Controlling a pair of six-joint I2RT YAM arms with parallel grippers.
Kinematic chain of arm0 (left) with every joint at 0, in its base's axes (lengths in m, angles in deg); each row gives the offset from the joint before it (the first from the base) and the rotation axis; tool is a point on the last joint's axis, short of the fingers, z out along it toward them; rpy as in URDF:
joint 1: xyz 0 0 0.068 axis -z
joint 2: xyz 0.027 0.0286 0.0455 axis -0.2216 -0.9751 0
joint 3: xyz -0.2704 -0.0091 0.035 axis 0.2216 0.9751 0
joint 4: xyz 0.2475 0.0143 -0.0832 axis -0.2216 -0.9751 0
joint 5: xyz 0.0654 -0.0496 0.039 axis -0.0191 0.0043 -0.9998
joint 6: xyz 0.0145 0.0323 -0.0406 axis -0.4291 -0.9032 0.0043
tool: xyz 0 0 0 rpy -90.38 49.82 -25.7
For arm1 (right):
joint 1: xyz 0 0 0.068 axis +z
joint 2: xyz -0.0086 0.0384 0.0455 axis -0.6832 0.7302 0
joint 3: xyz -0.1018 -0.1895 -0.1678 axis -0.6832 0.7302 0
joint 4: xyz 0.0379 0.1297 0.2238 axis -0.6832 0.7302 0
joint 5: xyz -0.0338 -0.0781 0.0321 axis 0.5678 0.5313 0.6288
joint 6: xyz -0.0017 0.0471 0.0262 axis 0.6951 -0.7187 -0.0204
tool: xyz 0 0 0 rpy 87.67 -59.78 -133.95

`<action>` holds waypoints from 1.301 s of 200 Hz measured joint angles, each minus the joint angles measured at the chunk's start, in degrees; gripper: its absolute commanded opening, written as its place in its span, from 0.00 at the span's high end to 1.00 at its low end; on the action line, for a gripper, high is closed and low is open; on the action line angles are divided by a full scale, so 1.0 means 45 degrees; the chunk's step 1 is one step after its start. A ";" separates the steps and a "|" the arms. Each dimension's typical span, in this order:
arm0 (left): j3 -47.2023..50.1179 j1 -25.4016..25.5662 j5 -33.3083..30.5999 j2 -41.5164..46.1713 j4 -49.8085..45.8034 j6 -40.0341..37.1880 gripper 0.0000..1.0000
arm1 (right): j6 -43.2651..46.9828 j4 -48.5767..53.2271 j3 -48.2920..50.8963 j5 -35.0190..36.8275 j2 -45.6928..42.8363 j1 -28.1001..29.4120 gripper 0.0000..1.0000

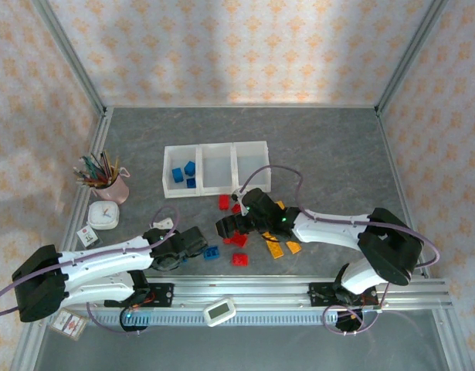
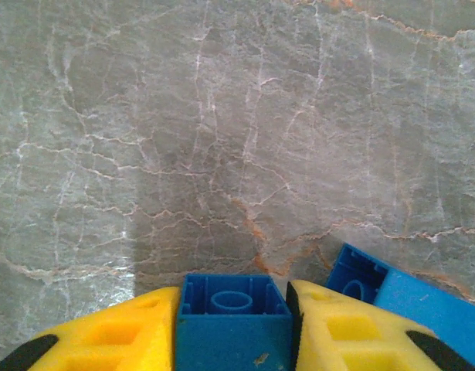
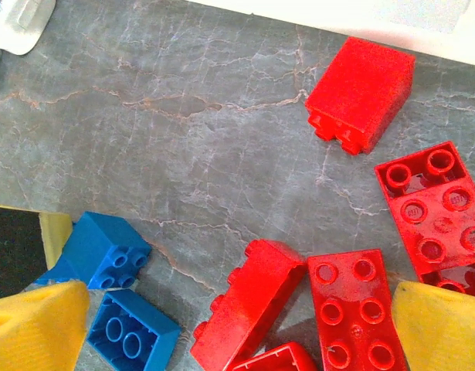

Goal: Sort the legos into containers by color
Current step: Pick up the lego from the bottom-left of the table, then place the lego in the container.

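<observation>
Legos [image 1: 239, 239] lie loose just in front of the containers [image 1: 218, 171], and three blue ones sit inside the leftmost container. Also in front, the left gripper [image 2: 233, 305] is closed on a blue brick [image 2: 231, 336]. The right gripper [image 1: 231, 226] stands wide open and holds nothing.

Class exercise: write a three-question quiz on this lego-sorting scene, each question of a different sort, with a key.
1. True or false: the left gripper grips a red brick.
2. Which of the bins holds bricks? A left, B middle, C right.
3. Fill in: the open right gripper hovers over mostly ____ bricks.
Key: 1 false, it grips a blue brick. 2 A. 3 red bricks.
</observation>
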 measured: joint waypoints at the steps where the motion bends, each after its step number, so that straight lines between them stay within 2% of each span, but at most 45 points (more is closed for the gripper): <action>1: 0.0000 0.0000 -0.0005 0.0010 0.0000 -0.0005 0.67 | 0.0000 0.0000 0.0000 0.0000 0.0000 0.0000 0.00; 61: 0.0049 0.0000 -0.0175 0.0393 -0.0306 0.0000 0.70 | 0.0000 0.0029 -0.0238 0.0019 0.0049 0.0000 0.00; 109: -0.0704 -0.0238 -0.1156 0.1209 -0.1501 -0.0005 0.70 | -0.0005 0.0185 -0.0976 0.0049 0.0044 -0.0087 0.00; 142: -0.2239 -0.1875 -0.2064 0.1234 -0.1700 -0.1219 0.70 | -0.0146 0.0228 -0.1064 0.0049 0.0044 -0.0636 0.00; 177: -0.4080 -0.4148 -0.2885 0.0194 -0.0947 -0.3643 0.70 | -0.0253 0.0248 -0.1069 0.0194 0.0044 -0.1263 0.00; 215: -0.5863 -0.6305 -0.2846 -0.2341 0.1253 -0.6411 0.69 | -0.0340 0.0350 -0.1506 0.0481 0.0044 -0.1846 0.00; 248: -0.7227 -0.7320 -0.2696 -0.4867 0.3055 -0.8102 0.68 | -0.0335 0.0340 -0.1734 0.0831 0.0044 -0.2215 0.00; 260: -0.7679 -0.7679 -0.2545 -0.5683 0.3507 -0.8621 0.65 | -0.0330 0.0325 -0.1783 0.0942 0.0044 -0.2234 0.00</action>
